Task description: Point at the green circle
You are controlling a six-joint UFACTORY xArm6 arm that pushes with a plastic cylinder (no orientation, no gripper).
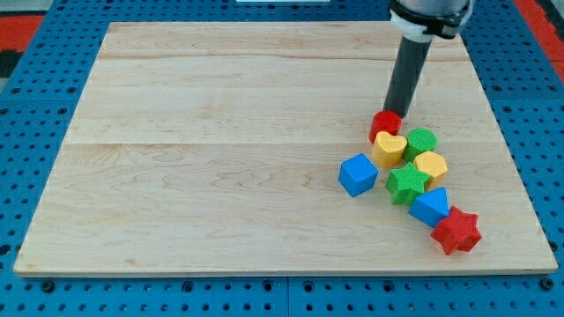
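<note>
My tip is the bottom end of a straight dark rod. It has no fingers, so it holds nothing. The tip sits just behind the red round block, at that block's top edge in the view, and I cannot tell if it touches.

The green circle is just to the view's right of the tip and a little lower. It is a short round block with fine ridges on it. It touches the yellow heart on its left side, and the yellow heart sits right under the red round block.

Below the green circle is a yellow block with many flat sides. Next comes a green star, then a blue block, then a red star, all packed close in a line going down to the view's right. A blue cube sits a little apart on the view's left of the bunch.

They all rest on a smooth, pale wooden board. Under the board is a blue surface with holes.
</note>
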